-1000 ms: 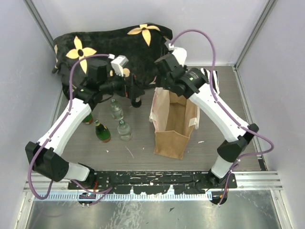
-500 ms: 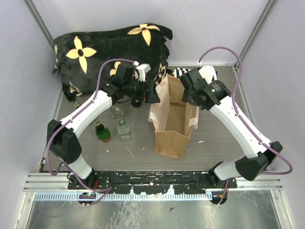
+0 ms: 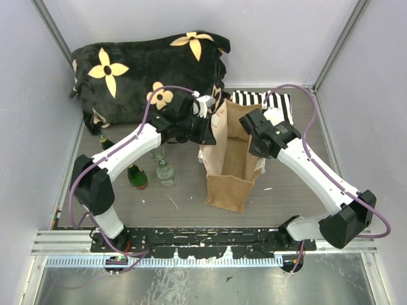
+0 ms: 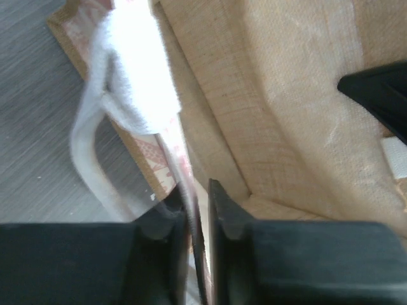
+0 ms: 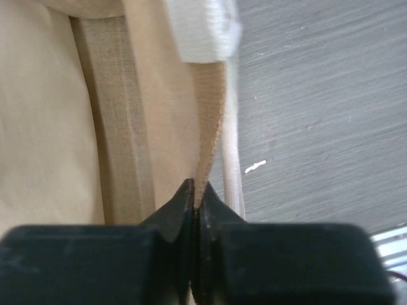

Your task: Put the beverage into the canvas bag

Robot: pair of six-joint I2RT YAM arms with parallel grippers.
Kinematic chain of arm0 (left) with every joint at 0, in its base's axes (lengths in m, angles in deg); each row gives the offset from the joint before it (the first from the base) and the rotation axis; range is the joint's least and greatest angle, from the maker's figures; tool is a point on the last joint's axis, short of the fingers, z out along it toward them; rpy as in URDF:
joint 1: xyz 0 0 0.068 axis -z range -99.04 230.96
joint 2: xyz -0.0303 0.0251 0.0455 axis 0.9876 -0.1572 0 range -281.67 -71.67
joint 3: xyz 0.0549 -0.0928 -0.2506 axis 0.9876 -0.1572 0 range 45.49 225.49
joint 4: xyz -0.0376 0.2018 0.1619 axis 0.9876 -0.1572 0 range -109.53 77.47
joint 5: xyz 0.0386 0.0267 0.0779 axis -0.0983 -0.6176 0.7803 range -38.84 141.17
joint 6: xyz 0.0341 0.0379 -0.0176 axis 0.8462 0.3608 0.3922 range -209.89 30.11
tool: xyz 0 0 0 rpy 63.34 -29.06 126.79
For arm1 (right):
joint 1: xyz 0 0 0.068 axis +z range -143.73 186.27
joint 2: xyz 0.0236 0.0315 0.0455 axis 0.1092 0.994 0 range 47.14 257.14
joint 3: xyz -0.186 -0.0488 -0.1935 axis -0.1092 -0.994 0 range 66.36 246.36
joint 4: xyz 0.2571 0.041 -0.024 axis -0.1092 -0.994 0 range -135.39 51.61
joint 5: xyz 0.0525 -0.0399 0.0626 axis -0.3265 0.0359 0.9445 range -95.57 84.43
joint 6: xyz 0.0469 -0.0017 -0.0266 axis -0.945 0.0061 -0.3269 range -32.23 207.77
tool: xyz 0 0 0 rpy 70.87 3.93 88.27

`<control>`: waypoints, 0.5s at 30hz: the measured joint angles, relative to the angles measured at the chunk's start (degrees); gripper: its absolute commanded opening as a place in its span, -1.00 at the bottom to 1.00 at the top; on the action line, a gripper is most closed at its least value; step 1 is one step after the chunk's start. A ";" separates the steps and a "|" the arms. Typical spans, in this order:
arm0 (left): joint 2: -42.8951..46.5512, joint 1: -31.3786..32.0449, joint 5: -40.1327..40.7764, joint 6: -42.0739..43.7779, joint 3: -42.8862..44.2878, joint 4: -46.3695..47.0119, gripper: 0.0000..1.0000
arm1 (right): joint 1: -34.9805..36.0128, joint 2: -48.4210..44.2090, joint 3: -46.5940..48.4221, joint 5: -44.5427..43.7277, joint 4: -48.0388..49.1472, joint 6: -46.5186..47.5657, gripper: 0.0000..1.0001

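Observation:
The canvas bag stands upright mid-table, mouth open. My left gripper is shut on its left rim; in the left wrist view the rim's edge runs between the fingers of the left gripper, with the white handle beyond. My right gripper is shut on the right rim; in the right wrist view the tan rim is pinched in the right gripper. The beverage bottles stand left of the bag: a green one and two clear ones.
A black blanket with yellow flowers fills the back left. A black-and-white striped cloth lies behind the bag. Another dark bottle stands by the left wall. Walls close in on both sides, and a metal rail runs along the front.
My left gripper swung right from above the bottles to the bag's left rim and shut on it. My right gripper moved from the bag's back to its right rim and shut.

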 measured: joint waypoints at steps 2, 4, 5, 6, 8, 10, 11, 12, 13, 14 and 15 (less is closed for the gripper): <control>0.00 0.11 1.05 0.17 0.00 -0.35 -1.00 | 0.00 -0.04 -0.07 0.72 0.90 -0.04 -0.98; 0.07 0.13 2.75 0.13 -0.02 -1.29 -1.00 | 0.00 -0.28 -0.04 0.81 1.14 0.20 -0.99; 0.24 0.11 3.58 0.17 -0.04 -1.77 -1.00 | -0.02 -0.33 0.11 0.79 1.01 0.50 -0.99; 0.61 0.04 4.59 0.17 -0.35 -2.40 -1.00 | -0.13 -0.31 0.39 0.81 0.81 0.81 -0.99; 2.01 -0.26 6.25 0.22 -1.64 -3.45 -1.00 | -0.76 -0.33 1.22 0.94 0.17 1.73 -0.99; 4.24 -0.66 7.78 0.20 -3.58 -4.44 -1.00 | -2.16 -0.57 1.73 1.31 -0.17 2.99 -0.98; 5.53 -1.03 8.50 0.22 -4.57 -5.07 -1.00 | -3.32 -0.81 1.73 1.51 -0.31 3.98 -0.98; 6.95 -1.46 9.31 0.24 -5.46 -5.88 -1.00 | -4.76 -1.16 1.70 1.75 -0.66 4.98 -0.99; 8.44 -1.99 9.86 0.24 -6.25 -6.78 -1.00 | -6.32 -1.55 1.62 2.14 -0.85 5.95 -0.98; 9.99 -2.54 10.56 0.24 -6.88 -7.76 -1.00 | -8.07 -1.97 1.49 2.73 -0.90 7.15 -0.99; 11.32 -2.97 11.02 0.24 -7.23 -8.61 -1.00 | -9.57 -2.47 1.40 3.30 -0.94 8.17 -0.99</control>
